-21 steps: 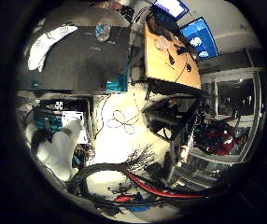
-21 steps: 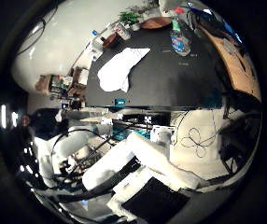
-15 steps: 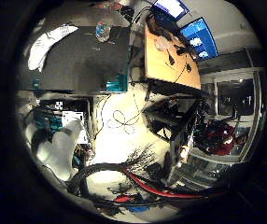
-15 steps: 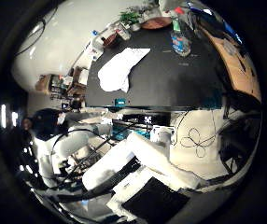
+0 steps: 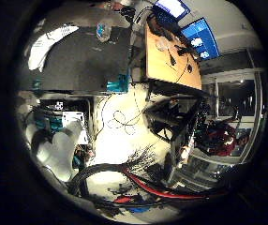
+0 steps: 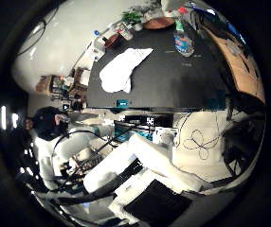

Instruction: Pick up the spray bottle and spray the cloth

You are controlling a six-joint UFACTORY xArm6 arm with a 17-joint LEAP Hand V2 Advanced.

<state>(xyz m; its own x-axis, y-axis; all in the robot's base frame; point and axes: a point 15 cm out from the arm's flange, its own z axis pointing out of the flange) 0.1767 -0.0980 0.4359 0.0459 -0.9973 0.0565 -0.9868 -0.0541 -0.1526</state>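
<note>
A white cloth lies crumpled on the black table, towards one end. The spray bottle, clear with a red top, stands upright on the same table, well away from the cloth. The little finger side view shows the cloth and the bottle small and far off. My right hand is high above the floor beside the table, far from both things. White arm links reach in below the table's near edge.
A wooden desk with monitors stands beside the black table. Plants and small items crowd the table's far end. A cluttered shelf stands by the wall. Racks and gear line the light floor.
Neither view has shifted, so the camera has not moved. The cloth and the bottle have not moved on the table.
</note>
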